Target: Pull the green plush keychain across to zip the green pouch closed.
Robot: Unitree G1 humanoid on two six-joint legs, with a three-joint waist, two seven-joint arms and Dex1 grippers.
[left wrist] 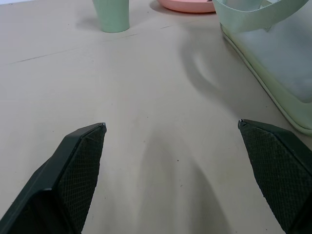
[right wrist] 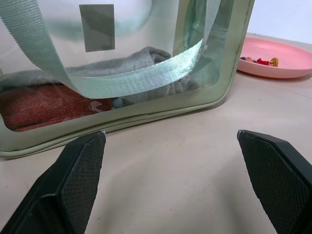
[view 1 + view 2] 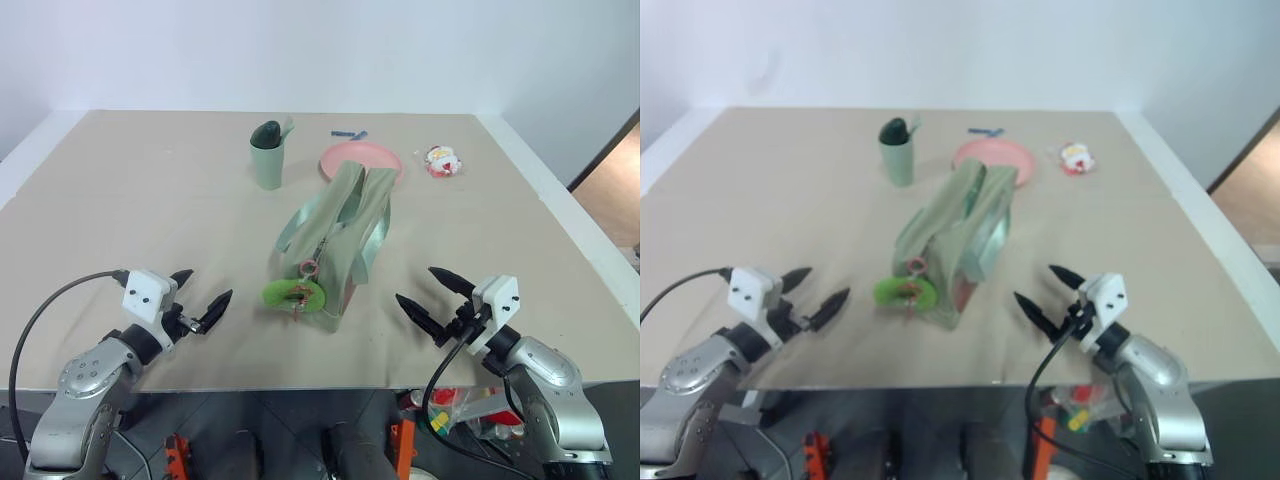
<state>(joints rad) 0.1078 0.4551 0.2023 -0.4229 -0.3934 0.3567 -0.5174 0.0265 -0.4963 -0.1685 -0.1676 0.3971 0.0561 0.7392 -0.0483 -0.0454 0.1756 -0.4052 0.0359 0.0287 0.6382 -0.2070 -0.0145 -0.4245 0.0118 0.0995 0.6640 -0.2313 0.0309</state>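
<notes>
The green pouch (image 3: 335,235) stands in the middle of the table, its long axis running from near to far, straps draped over its clear sides. Through a clear panel (image 2: 122,87) I see grey and reddish cloth inside. The green plush keychain (image 3: 294,294) hangs at the pouch's near end. My left gripper (image 3: 203,295) hovers open to the left of the pouch, near the table's front edge. On the pouch's other side my right gripper (image 3: 432,294) is also open, fingers spread wide, nothing between them. Neither touches the pouch.
A sage-green cup (image 3: 267,155) stands behind the pouch to the left, a pink plate (image 3: 361,160) behind it, a small red-and-white toy (image 3: 441,160) at the far right and a blue item (image 3: 349,133) near the far edge. The table's front edge (image 3: 300,385) is close below both grippers.
</notes>
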